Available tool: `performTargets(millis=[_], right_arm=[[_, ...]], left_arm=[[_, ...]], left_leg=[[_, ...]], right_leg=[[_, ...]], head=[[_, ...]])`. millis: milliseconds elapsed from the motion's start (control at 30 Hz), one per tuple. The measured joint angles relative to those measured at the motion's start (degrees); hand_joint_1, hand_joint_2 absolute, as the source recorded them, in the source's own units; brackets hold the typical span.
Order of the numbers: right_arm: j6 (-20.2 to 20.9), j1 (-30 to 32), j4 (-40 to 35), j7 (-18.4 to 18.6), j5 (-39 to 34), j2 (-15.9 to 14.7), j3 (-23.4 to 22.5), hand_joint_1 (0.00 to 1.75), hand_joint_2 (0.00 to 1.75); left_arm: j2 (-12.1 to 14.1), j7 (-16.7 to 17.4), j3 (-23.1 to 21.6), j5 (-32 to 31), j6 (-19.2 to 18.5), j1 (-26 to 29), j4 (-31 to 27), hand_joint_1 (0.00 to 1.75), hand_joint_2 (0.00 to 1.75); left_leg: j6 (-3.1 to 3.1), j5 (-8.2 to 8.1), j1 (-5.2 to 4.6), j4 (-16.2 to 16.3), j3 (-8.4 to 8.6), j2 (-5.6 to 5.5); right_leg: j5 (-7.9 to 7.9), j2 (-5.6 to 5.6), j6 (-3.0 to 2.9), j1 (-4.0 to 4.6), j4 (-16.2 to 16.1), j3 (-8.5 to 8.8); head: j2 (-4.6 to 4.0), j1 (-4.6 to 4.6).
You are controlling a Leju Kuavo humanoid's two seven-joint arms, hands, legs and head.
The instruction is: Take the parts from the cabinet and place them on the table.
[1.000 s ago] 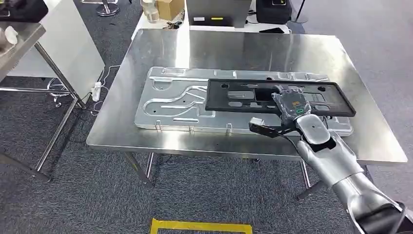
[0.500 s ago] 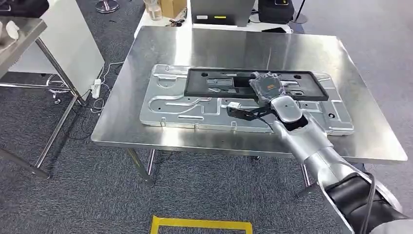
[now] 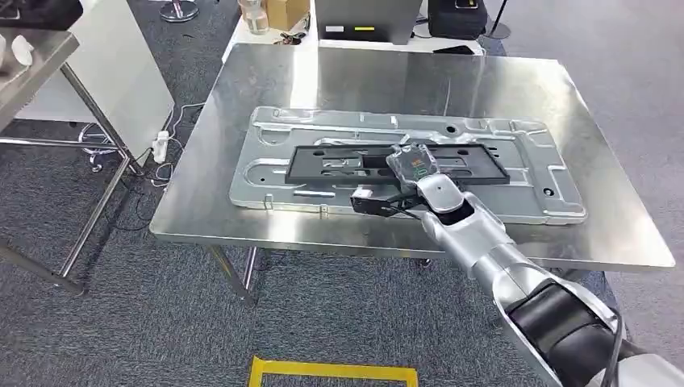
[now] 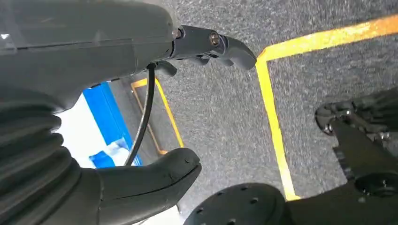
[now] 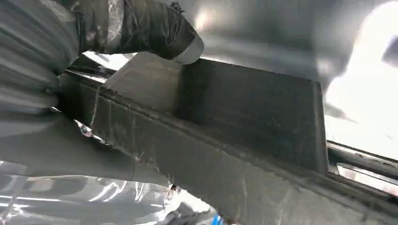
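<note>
We see the black frame (image 3: 395, 164) lower on the plate (image 3: 516, 173) than half a second ago: it then lay along the plate's far half, and a second ago it stuck out past the plate's right end. Now it sits across the plate's middle, wholly within the plate's outline, with its long side running along the plate's length. Our right hand (image 3: 414, 167) has travelled with it, leftward and nearer, and still grips it near the frame's middle.

The frame is a long, flat, dark rectangle with slots and cutouts along its length and a raised rim. In the right wrist view its edge (image 5: 244, 140) looks matt and scuffed, and the thumb (image 5: 155, 28) lies over the top of the rim, so we take the right hand as closed on the frame. We cannot tell whether the frame rests flat on the plate or is held just above it.

The plate is a large pressed silver sheet with channels and holes, lying flat on the steel desk (image 3: 242, 218), near its front edge. The right arm (image 3: 492, 250) reaches in from the lower right.

Our left hand (image 4: 141, 117) hangs over grey carpet (image 4: 220, 122) marked with yellow tape (image 4: 272, 122); its thumb and fingers are apart and hold nothing.
</note>
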Motion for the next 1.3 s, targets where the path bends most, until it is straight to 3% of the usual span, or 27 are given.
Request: performTargets(millis=[267,300,333,633,667,1033,1300], right_arm=[[-1.5,-0.5,7.3,0.3,-0.2,0.8,0.4,1.75,1.75],[-1.5,-0.6,7.6,0.3,-0.2,0.8,0.5,0.0,0.0],[-1.4,-0.8,8.1,0.3,-0.2,0.8,0.5,0.0,0.0],[-1.4,-1.2,10.7,1.1,-0.5,0.7,-0.7,0.0,0.0],[-1.4,-1.1,10.7,1.1,-0.5,0.6,-0.8,0.0,0.0],[-1.3,2.6,3.9,0.8,-0.5,-0.6,-1.3,0.0,0.0],[0.5,5.7,-15.4,-0.2,-2.7,-1.7,-1.1,0.0,0.0]], left_arm=[[-0.9,0.0,4.1,-3.5,-3.1,0.5,0.0,0.0,1.75],[-1.0,0.0,4.3,-3.5,-3.1,0.6,0.0,0.0,0.0],[-1.1,0.0,4.5,-3.6,-3.2,0.7,0.0,0.0,1.75],[-1.6,0.7,8.1,-7.4,-3.8,1.3,0.0,0.0,1.75],[-1.7,0.8,8.5,-8.0,-4.1,1.4,0.0,0.0,0.0],[-2.5,0.1,13.6,-10.4,-4.6,2.6,-0.5,0.0,0.0],[-2.8,-1.3,16.7,-13.0,-4.4,4.2,-0.5,0.0,0.0]], left_leg=[[0.02,-0.04,0.0,0.0,0.3,0.02],[0.02,-0.03,0.0,0.0,0.33,0.01],[0.03,-0.03,0.0,0.0,0.37,0.0],[0.05,-0.05,0.0,0.0,0.9,0.03],[0.05,-0.05,0.0,0.0,0.95,0.07],[0.02,-0.1,0.0,0.0,0.96,0.19],[0.02,-0.03,0.02,0.0,0.63,0.26]], right_leg=[[-0.03,0.02,0.0,0.01,0.0,0.31],[-0.03,0.0,0.0,0.01,0.0,0.36],[-0.03,0.0,0.01,0.01,-0.1,0.41],[0.02,0.04,0.06,0.03,-0.1,0.96],[0.02,0.07,0.06,0.03,-0.1,0.98],[0.05,0.26,0.09,0.03,-0.1,0.94],[0.08,0.32,0.04,0.06,-0.1,0.51]], head=[[0.0,-0.02],[0.0,0.0],[0.0,0.0],[0.0,0.0],[0.0,0.0],[0.0,0.0],[0.0,0.0]])
